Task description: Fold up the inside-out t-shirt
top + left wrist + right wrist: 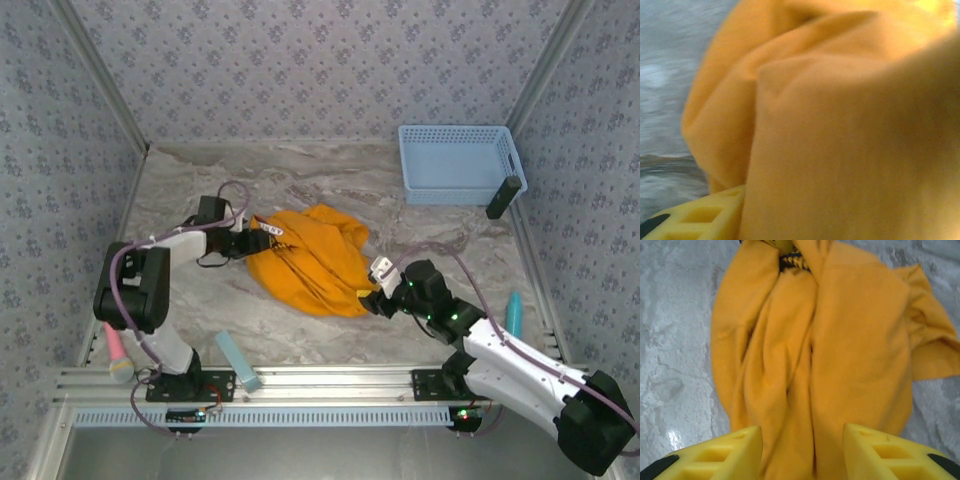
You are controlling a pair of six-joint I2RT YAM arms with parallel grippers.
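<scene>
The inside-out t-shirt (315, 258) lies bunched in an orange-yellow heap on the marbled table, with long folds running down it (815, 350). My left gripper (262, 240) is at the heap's left edge. In the left wrist view, cloth (840, 140) drapes right over the camera. One yellow finger (700, 215) shows at the lower left and the other is hidden. My right gripper (370, 297) is at the shirt's near right edge. Its two yellow fingers stand apart (802, 432), with the shirt's near edge lying between them.
A light blue basket (460, 165) stands at the back right with a dark object (503, 197) by its corner. A teal tool (514, 313) lies near the right wall. A pale blue block (238, 362) and a pink-handled tool (115, 350) lie near the front left rail.
</scene>
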